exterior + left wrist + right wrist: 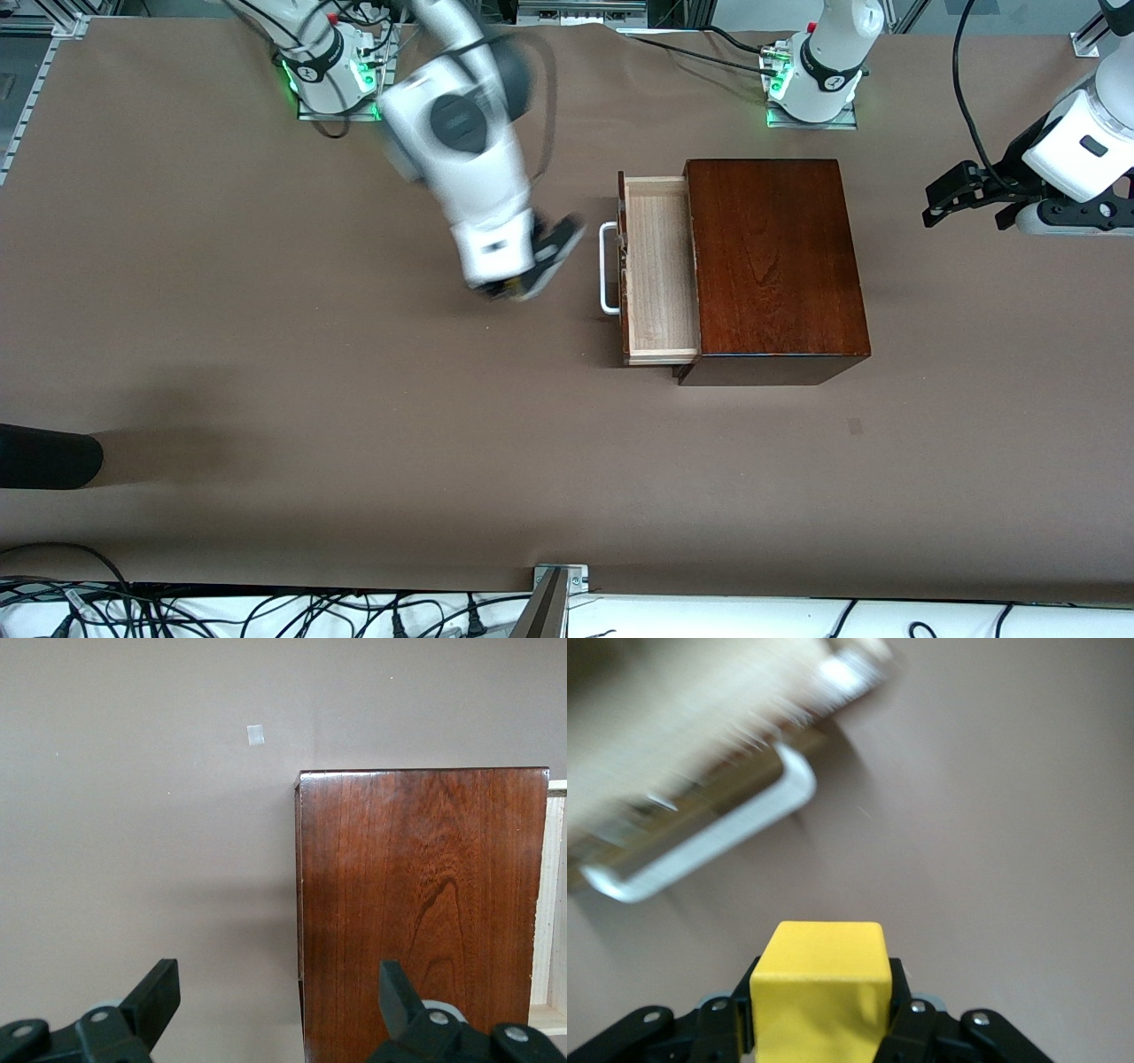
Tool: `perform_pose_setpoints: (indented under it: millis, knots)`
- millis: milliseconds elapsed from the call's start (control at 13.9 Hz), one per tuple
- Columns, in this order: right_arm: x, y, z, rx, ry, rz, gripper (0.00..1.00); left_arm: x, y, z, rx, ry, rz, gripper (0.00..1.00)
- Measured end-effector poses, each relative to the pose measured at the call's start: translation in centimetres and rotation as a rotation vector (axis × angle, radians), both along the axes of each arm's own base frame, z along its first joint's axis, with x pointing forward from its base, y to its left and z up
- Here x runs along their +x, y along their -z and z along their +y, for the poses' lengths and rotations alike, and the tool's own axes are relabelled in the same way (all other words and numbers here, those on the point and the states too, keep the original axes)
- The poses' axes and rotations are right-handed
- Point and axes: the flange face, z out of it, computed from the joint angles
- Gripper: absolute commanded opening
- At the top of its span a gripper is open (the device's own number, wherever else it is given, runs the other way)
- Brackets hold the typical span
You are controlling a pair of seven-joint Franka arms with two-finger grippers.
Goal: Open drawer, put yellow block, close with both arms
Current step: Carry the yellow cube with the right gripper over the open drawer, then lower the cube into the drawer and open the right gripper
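Front view: my right gripper (523, 283) hangs over the bare brown table (266, 354), just beside the white bar handle (608, 268). The drawer (656, 275) stands pulled out of the glossy mahogany box (775, 257), its pale wood tray showing. My left gripper (961, 199) waits toward the left arm's end of the table.

Left wrist view: left fingers (155, 997) spread wide, holding nothing, over the box's (425, 904) edge.

Right wrist view: right fingers (904, 1014) clamped on the yellow block (822, 988), a smooth matte cube, near the handle (718, 846).

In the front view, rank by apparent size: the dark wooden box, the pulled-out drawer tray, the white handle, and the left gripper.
1. Dark wooden box, clearly largest.
2. Drawer tray, open, narrower than the box.
3. Left gripper, raised above the table, clearly larger than the handle.
4. White handle, thin and smallest.
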Motion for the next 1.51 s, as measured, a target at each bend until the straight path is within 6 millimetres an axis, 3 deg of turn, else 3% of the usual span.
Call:
perform_pose_setpoints:
  millis: [215,430,645,1219,1363,1434,1506]
  knots:
    - [-5.4,0.3,9.2,0.032,-0.146,-0.048,0.0,0.0,0.0,0.0,0.0,0.0,-0.001,1.0]
    - [-8.6,3.0,13.8,0.017,-0.232,-0.08,0.0,0.0,0.0,-0.1,0.0,0.002,-0.001,1.0]
    - [-9.4,5.7,15.2,-0.025,-0.296,-0.125,0.0,0.1,-0.3,-0.2,0.0,0.005,-0.006,1.0]
    - [-8.7,9.1,14.9,-0.082,-0.415,-0.121,0.0,0.2,-0.1,-0.2,0.0,0.005,-0.004,1.0]
    - [-8.7,9.9,15.0,-0.083,-0.429,-0.119,0.09,0.2,-0.1,-0.3,0.0,0.005,-0.004,1.0]
    - [-8.6,9.8,15.0,-0.083,-0.43,-0.121,0.26,0.2,-0.2,-0.3,0.0,0.005,-0.004,1.0]
    - [-8.6,9.8,15.0,-0.082,-0.431,-0.122,0.99,0.2,-0.2,-0.3,0.0,0.006,-0.004,1.0]
